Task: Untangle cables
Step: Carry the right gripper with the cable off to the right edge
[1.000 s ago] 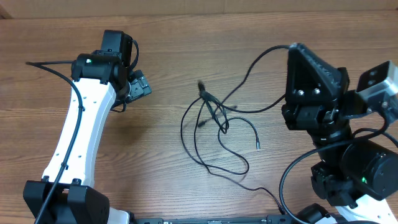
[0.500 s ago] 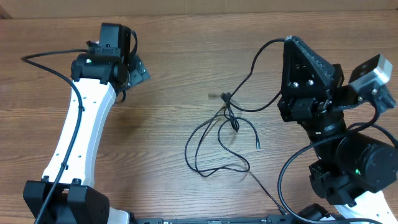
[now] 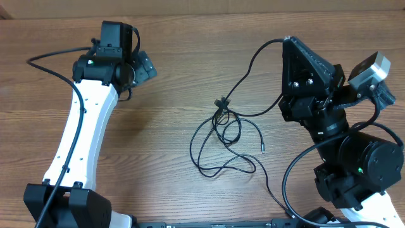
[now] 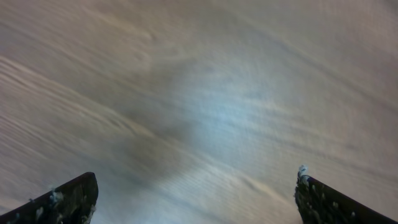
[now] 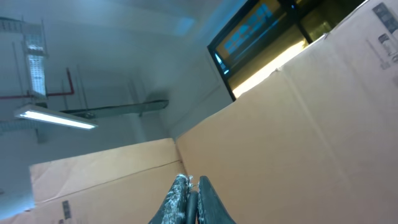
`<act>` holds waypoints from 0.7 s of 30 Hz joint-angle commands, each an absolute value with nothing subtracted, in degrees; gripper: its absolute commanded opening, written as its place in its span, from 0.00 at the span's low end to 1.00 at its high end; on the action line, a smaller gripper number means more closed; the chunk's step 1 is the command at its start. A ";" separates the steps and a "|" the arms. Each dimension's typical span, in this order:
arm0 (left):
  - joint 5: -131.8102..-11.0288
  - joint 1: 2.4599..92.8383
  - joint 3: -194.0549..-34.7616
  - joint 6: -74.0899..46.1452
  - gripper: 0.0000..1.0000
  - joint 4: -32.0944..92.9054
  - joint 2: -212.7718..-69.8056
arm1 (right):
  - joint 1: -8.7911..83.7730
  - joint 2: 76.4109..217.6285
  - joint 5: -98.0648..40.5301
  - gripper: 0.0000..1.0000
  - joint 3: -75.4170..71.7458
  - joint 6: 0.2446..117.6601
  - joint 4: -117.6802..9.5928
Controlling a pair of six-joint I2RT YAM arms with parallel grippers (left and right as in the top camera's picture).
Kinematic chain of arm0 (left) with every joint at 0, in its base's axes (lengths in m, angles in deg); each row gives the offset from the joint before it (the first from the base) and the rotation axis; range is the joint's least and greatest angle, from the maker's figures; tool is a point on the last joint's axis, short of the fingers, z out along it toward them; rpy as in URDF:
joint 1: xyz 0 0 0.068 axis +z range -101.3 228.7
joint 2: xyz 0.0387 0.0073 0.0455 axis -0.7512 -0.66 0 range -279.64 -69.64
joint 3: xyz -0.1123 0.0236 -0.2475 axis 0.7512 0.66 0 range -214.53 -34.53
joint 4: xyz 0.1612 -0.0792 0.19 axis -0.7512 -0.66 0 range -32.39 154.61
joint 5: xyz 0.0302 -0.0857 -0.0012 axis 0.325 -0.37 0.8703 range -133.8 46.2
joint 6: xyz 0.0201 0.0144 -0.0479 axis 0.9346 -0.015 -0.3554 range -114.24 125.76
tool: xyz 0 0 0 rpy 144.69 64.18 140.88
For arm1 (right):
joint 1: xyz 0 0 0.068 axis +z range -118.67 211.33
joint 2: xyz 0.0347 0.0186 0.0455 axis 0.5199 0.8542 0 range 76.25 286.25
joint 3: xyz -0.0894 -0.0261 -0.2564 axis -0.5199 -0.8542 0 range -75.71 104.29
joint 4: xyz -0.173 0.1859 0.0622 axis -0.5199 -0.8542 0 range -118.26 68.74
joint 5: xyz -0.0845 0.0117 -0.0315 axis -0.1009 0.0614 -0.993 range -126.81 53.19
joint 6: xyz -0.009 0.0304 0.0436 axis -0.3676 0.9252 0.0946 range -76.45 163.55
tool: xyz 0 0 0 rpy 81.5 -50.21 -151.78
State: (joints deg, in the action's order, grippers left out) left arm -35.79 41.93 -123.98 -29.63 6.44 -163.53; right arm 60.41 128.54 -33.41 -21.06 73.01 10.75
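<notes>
1. Nearest us, one strand of the cables (image 3: 223,138) trails toward the base of the right arm (image 3: 361,171) and slips out of sight there. We cannot see its end.
2. The slack loops lie flat on the table (image 3: 158,177), mid-scene between the two arms, with one plug end (image 3: 261,151) free on their right.
3. Just beyond sits the knot (image 3: 221,107). Which strand crosses over which is too fine to tell.
4. From the knot a strand climbs to the right gripper (image 3: 288,40), raised at far right. Its wrist view shows the jaws pressed together (image 5: 189,186), aimed up at cardboard boxes (image 5: 298,124). No cord shows there, so we judge from overhead that it pinches the strand to draw the knot open.
5. The left gripper (image 3: 145,66) hangs at far left, well apart from the cords, jaws wide over blurred bare wood (image 4: 194,180). We judge it is free to take a second strand.
</notes>
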 commanded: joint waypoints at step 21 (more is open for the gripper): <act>-41.93 41.58 -124.64 -28.91 1.00 4.45 -163.13 | 27.69 129.35 -61.37 0.04 -19.94 49.03 -9.42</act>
